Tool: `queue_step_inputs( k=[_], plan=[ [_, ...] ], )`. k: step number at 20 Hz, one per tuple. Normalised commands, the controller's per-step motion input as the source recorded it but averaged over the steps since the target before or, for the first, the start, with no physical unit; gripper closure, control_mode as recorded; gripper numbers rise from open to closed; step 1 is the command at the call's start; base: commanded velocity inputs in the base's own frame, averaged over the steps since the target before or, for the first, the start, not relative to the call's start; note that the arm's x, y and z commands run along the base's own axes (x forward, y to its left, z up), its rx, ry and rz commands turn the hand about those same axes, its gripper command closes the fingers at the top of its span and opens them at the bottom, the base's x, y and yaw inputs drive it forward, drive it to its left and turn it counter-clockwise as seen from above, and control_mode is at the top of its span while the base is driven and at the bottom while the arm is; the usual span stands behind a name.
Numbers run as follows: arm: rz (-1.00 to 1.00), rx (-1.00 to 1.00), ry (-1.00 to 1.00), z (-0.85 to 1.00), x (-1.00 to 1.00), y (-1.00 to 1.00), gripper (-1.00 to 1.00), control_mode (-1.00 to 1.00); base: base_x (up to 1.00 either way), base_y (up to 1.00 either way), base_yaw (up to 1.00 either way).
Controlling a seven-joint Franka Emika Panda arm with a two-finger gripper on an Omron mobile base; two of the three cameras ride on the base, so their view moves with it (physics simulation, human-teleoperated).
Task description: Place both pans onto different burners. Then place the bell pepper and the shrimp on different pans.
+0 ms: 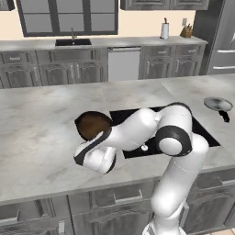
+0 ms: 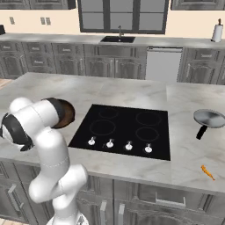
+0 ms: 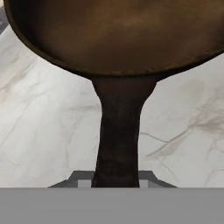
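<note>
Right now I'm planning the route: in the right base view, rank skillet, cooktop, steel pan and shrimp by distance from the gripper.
1. Cast-iron skillet, handle between the fingers, far left.
2. Cooktop, centre.
3. Steel pan and shrimp, both far right; too close to call.

We see a pale marble island counter (image 2: 132, 94) over grey panelled cabinets. Beyond it, along the cream back wall, runs a second counter with a dark sink (image 2: 117, 39) and faucet under a dark-framed window (image 2: 123, 15). Right of the sink stands a white dishwasher (image 2: 163, 63), and further right a paper towel roll (image 2: 217, 31).
</note>
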Motion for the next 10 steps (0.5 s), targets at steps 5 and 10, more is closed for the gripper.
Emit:
queue_step_inputs(
  k=[5,10],
  plan=[
    [0.0,-0.19,0.0,0.44,0.18,0.0,1.0,-1.0,0.0,0.0,0.0],
    [0.0,-0.08,0.0,0.54,0.35,0.0,1.0,-1.0,0.0,0.0,0.0]
  ],
)
